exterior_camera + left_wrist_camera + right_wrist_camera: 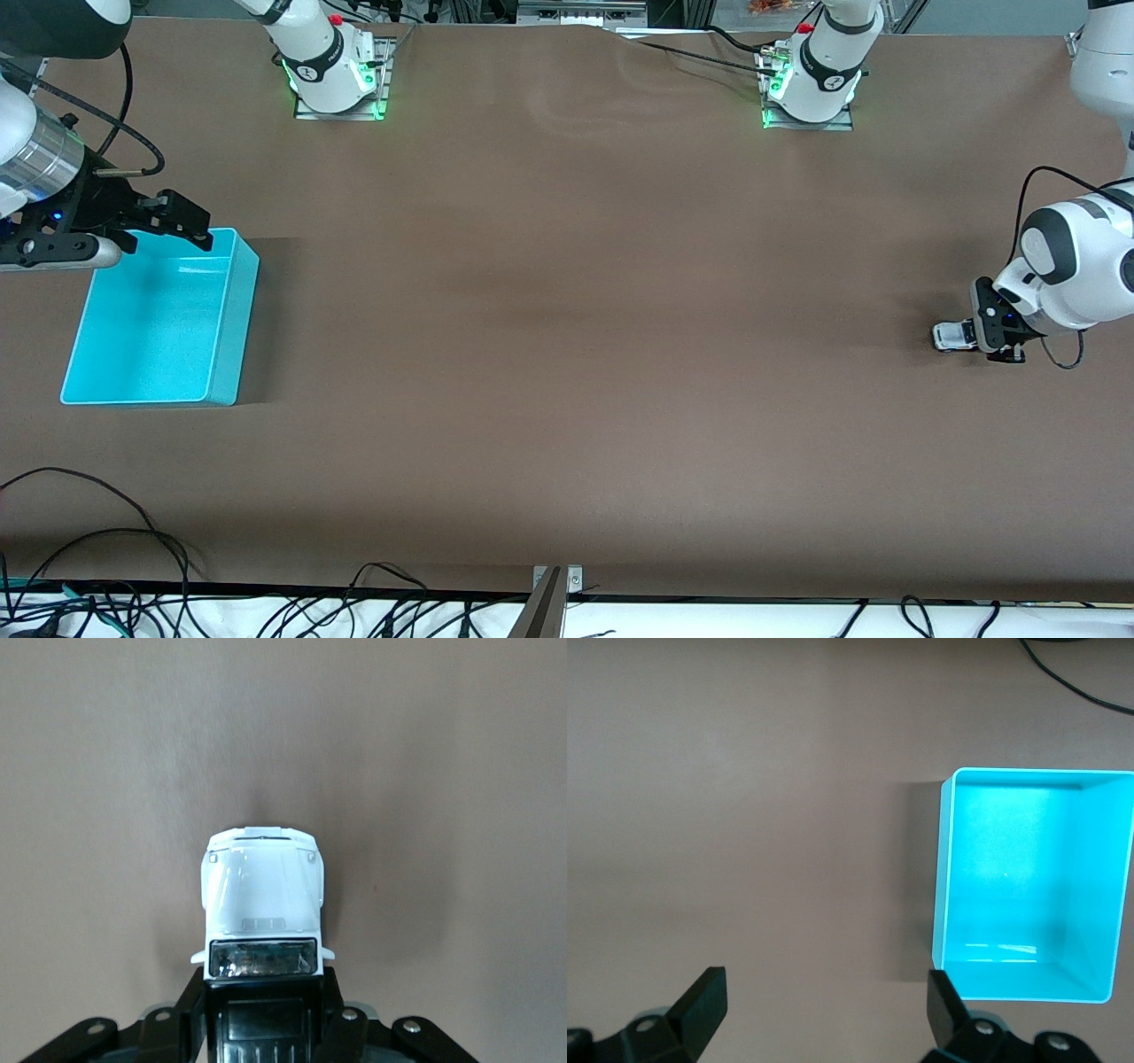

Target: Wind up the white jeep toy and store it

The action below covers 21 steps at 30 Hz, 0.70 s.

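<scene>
Left gripper (983,337): low at the table surface near the left arm's end, its 2 fingers clamped on the rear of the white jeep toy (954,336).
White jeep toy: on the brown table (567,354), hood pointing away from the gripper toward the table's middle; white hood and windshield plain in the left wrist view (262,904).
Hidden on the toy: black rear top sits between the fingers (335,1028); wheels not visible from the wrist; whether the wheels touch the table cannot be told.
Right gripper (182,221): over the rim of the turquoise bin (226,341), fingers spread wide, holding nothing; both fingertips (943,1001) frame bare table and a bin corner.
Turquoise bin: at the right arm's end, nothing seen in it; part of its rim covered by the right gripper in the front view.
Surface: brown mat, faintly creased near the bases.
Surroundings: black cables (106,602) along the table edge nearest the front camera.
Arm pose: left arm bent down, wrist pointing almost straight down at the table; right arm mostly cut off by the frame edge.
</scene>
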Tool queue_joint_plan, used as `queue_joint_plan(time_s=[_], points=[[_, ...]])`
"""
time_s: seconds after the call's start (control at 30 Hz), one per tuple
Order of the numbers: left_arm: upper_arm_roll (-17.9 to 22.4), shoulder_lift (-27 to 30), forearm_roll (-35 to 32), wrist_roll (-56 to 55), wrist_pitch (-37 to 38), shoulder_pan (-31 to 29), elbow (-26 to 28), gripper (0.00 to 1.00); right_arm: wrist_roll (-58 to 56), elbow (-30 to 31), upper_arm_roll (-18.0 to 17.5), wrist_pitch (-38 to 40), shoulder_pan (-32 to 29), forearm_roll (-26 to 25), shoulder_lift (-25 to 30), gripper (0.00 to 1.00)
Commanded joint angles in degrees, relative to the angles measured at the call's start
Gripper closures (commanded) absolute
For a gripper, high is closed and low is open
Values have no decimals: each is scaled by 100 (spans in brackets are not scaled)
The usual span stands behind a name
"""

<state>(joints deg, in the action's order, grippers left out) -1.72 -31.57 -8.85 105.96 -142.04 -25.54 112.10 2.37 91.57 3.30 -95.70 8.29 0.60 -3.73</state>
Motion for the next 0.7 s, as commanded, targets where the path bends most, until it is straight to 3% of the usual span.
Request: queue_joint_plan(time_s=[0.0,0.67], points=[[-4,-411,-143,311,-8,-311,5,100,-44,-113,4,96,6,37,-31,0],[-4,-710,-135,979,-8,-813,-373,100,-44,-113,4,96,6,37,-31,0]])
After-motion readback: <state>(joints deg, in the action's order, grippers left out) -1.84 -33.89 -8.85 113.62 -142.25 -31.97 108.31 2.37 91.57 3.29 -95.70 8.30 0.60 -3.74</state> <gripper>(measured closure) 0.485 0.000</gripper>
